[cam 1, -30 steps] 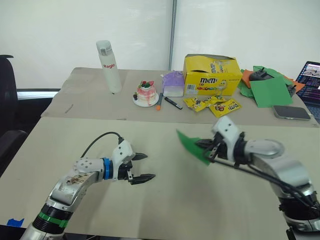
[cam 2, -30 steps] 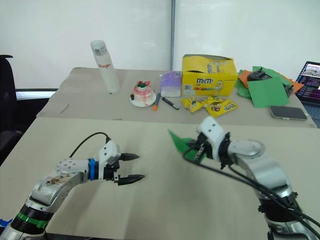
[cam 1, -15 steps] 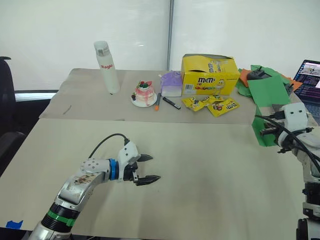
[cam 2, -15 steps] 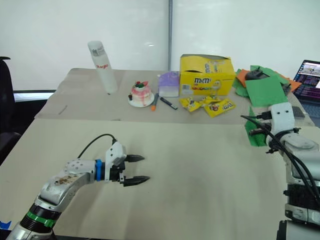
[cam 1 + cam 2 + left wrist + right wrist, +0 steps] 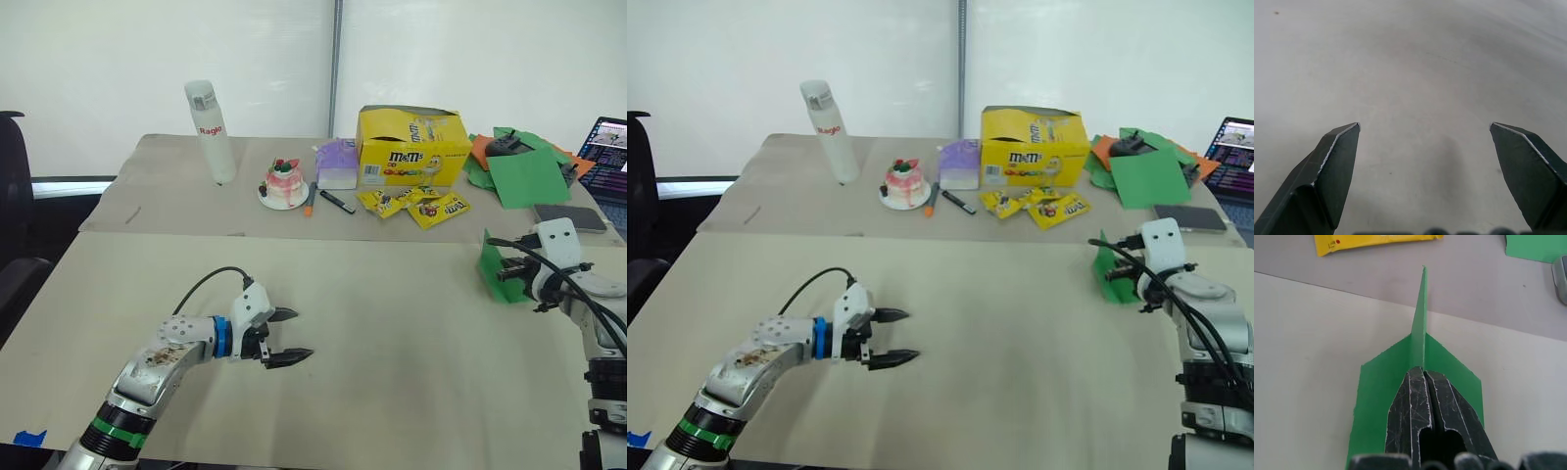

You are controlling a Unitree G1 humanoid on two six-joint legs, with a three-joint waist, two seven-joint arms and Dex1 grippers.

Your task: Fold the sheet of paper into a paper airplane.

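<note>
Folded bright-green paper airplane (image 5: pixel 1422 357), a small, layered, angular shape, held clear of the beige table (image 5: pixel 392 333) near its right edge by the right gripper (image 5: pixel 1423 377). The two black fingers are pressed together on the central fold, with a wing flap spread to either side and the nose pointing away from the wrist. The left gripper (image 5: pixel 287 336), with its black fingers spread wide and holding nothing, hovers low over the near left part of the table, well apart from the paper. The paper is judged very light, thin and limp away from its creases, and easily crushed or torn; the layered central keel is the stiffest part and the soundest place for a grip, whereas a single wing would likely bend or slip between smooth fingertips.
</note>
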